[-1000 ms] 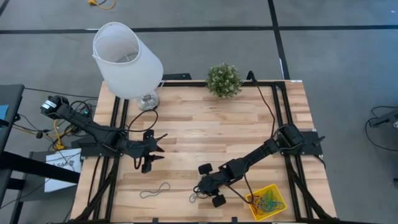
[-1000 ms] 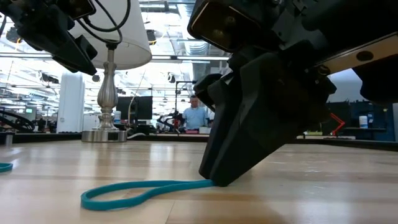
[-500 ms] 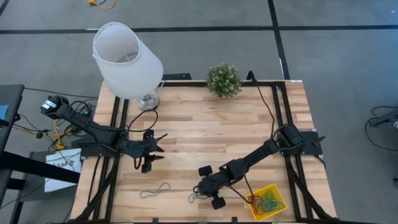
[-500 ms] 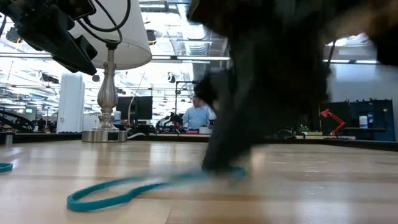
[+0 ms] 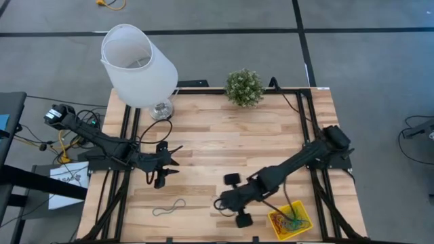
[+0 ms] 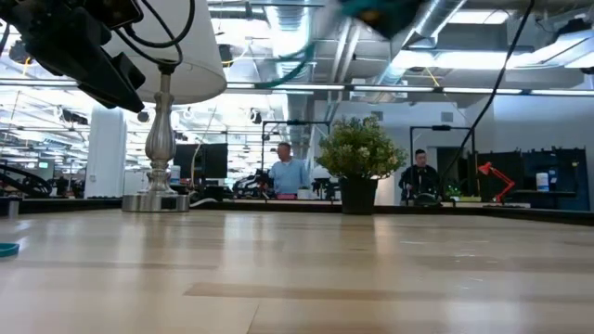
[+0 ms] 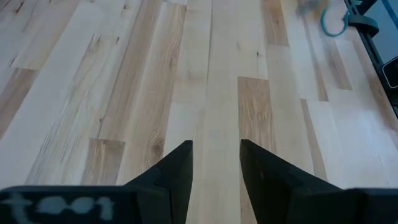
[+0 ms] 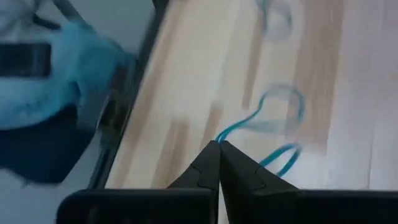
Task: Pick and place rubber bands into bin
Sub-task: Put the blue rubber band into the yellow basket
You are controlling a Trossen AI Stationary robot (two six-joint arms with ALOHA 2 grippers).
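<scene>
My right gripper [image 5: 220, 205] hangs above the table's near middle, left of the yellow bin [image 5: 290, 221], and is shut on a teal rubber band [image 8: 273, 118]. In the low view that band [image 6: 288, 60] is a blur high above the table. The bin sits flat near the table's near right corner, with several coloured bands inside it. Another band [image 5: 169, 208] lies flat on the wood near the near edge, and its end [image 6: 5, 249] shows in the low view. My left gripper [image 5: 171, 161] waits open over the table's left half, with its fingers [image 7: 177, 168] above bare wood. My right gripper pinches the teal band near its middle [image 8: 227, 132], between the two fingertips. The fingers slant downward toward the table. The rest of the loop hangs slack below the tips, lifted clear of the wood.
A white lamp [image 5: 139, 64] stands at the far left corner, and its metal base [image 6: 155, 199] shows in the low view. A small potted plant [image 5: 244, 87] sits at the far edge. Black frame rails run along both table sides. People [image 6: 286, 172] are in the room behind.
My right gripper has risen from the table, staying shut on the teal band, and has left the low view's middle. The band was lifted clear.
</scene>
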